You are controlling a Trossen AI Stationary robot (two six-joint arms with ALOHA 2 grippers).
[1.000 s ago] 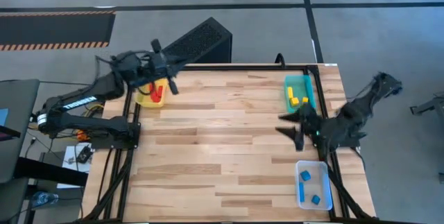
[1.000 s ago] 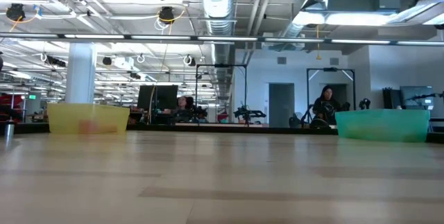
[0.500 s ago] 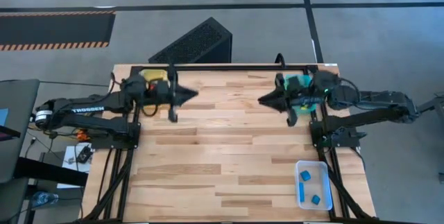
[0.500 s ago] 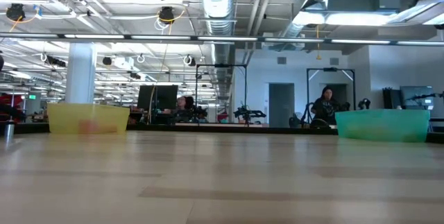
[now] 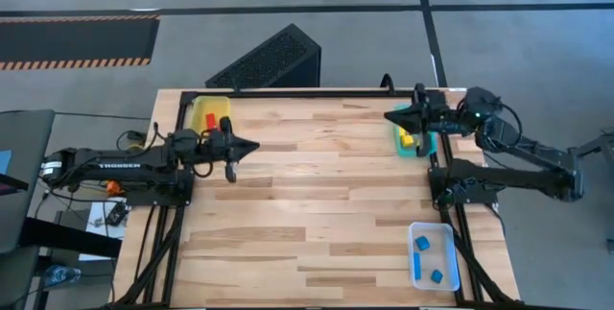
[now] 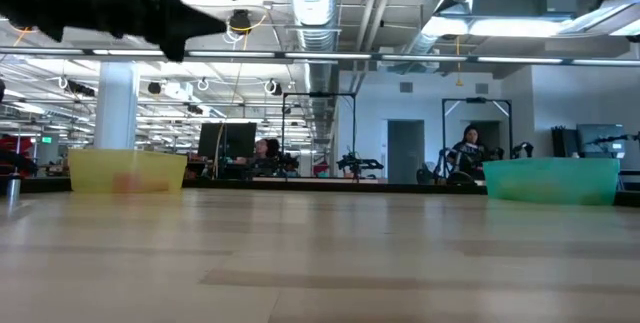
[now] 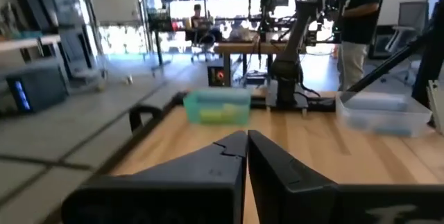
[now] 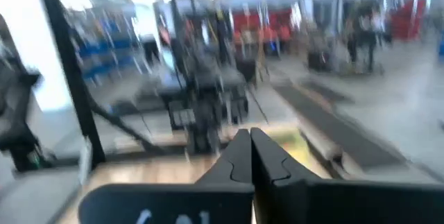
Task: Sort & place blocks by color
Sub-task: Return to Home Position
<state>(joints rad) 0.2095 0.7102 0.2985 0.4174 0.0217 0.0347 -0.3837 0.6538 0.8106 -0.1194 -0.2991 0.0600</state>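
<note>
Red blocks (image 5: 211,121) lie in the yellow tray (image 5: 199,110) at the far left. Yellow blocks (image 5: 407,139) lie in the teal tray (image 5: 413,149) at the far right, partly under my right arm. Blue blocks (image 5: 422,244) lie in the clear tray (image 5: 434,262) at the near right. My left gripper (image 5: 254,146) is shut on nothing, level above the table just right of the yellow tray, its fingertips (image 7: 246,138) together. My right gripper (image 5: 387,115) is shut on nothing too, pointing toward the table's left beside the teal tray.
A black metal frame (image 5: 317,92) runs along the table's far edge and sides. A dark slatted box (image 5: 269,59) stands on the floor behind the table. The wooden tabletop (image 5: 317,204) between the trays is bare. A person (image 7: 359,16) stands beyond the table's right side.
My right gripper has swung from the right edge toward the far edge, past the teal tray, turned level toward the table's left, and shut. My left gripper has come down from high above the table and slightly nearer, now level pointing right.
</note>
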